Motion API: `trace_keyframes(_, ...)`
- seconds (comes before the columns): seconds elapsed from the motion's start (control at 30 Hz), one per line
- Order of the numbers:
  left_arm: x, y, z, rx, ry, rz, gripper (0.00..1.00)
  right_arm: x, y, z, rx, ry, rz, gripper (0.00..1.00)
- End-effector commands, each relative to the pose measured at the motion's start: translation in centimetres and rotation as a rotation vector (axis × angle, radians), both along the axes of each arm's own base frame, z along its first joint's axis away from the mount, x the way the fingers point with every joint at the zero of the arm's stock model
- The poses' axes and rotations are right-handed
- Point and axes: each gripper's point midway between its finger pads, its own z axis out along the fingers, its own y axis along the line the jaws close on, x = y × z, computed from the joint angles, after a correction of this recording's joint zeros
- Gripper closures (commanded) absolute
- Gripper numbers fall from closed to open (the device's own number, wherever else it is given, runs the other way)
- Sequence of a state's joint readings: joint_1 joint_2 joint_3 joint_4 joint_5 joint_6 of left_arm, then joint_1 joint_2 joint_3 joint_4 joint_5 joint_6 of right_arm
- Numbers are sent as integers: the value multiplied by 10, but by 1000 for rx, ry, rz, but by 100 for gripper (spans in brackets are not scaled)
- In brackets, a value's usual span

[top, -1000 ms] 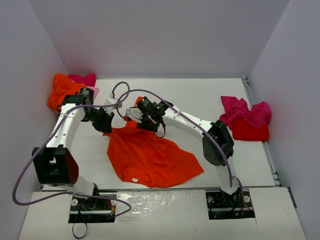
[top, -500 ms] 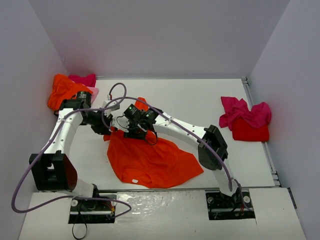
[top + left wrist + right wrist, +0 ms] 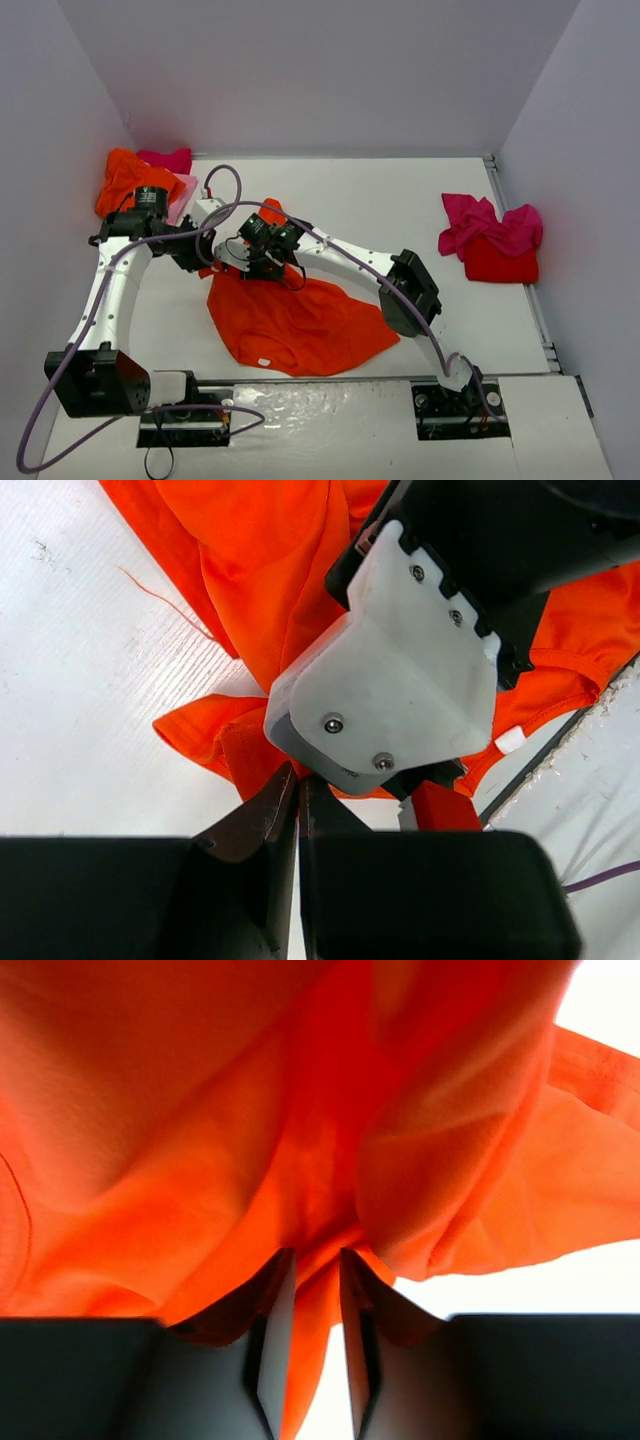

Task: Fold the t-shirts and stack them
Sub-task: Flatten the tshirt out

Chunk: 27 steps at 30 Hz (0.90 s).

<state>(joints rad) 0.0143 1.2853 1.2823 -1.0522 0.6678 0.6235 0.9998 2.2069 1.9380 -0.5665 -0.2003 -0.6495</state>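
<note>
A white table (image 3: 440,190) fills the floor between plain grey walls (image 3: 330,70). Near its middle lies the largest of the t-shirts, a bright orange cloth short-sleeved t-shirt (image 3: 300,320). It is spread loosely and creased, and its far left edge is gathered up where the two arms meet.

The white-and-black left arm (image 3: 118,285) rises along the left side and bends right toward that edge. The white-and-black right arm (image 3: 350,255) reaches from the near right across the shirt to the same spot.

In the far left corner sits a heap of three shirts: a crumpled orange shirt (image 3: 122,180), a magenta-pink shirt (image 3: 165,158) behind it, and a pale pink shirt (image 3: 186,190) just to its right. At the right edge, well apart from the arms, a rumpled magenta-pink shirt (image 3: 490,225) lies partly on a flat red shirt (image 3: 502,264).

The left gripper (image 3: 297,777) has its dark fingers pressed together, pinching a fold at the edge of the spread shirt. The right arm's pale housing is just beside it. The right gripper (image 3: 310,1265) is clamped on a bunch of the same shirt, and a strip of cloth runs down between its fingers (image 3: 272,1300).

A small white tag (image 3: 268,360) shows on the shirt's near edge. A loose orange thread (image 3: 160,600) lies on the table beside the cloth.
</note>
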Motion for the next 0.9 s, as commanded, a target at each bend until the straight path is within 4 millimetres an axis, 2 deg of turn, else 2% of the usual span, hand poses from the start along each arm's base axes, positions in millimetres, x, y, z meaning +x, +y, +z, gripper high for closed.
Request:
trace_keyframes(0.0, -24, -29, 35, -138, -37, -74, 100, 28, 17, 15, 100, -66, -52, 82)
trace_keyframes(0.1, -28, -28, 33, -132, -37, -67, 100, 33, 8, 21, 98, -99, -78, 74)
trace_keyframes(0.17, -29, -27, 30, -128, -33, -64, 100, 32, 2, 31, 111, -131, -86, 65)
trace_keyframes(0.23, -28, -25, 27, -120, -29, -58, 100, 25, -9, 36, 119, -140, -87, 64)
trace_keyframes(0.33, -26, -25, 26, -124, -25, -45, 100, 27, -20, 37, 118, -183, -120, 62)
trace_keyframes(0.53, -29, -24, 22, -117, -8, -42, 100, 19, -43, 44, 143, -220, -140, 61)
trace_keyframes(0.67, -29, -27, 29, -135, -17, -43, 100, 31, -44, 38, 153, -212, -158, 61)
trace_keyframes(0.87, -43, -28, 33, -142, -20, -62, 100, 46, -29, 35, 177, -198, -158, 62)
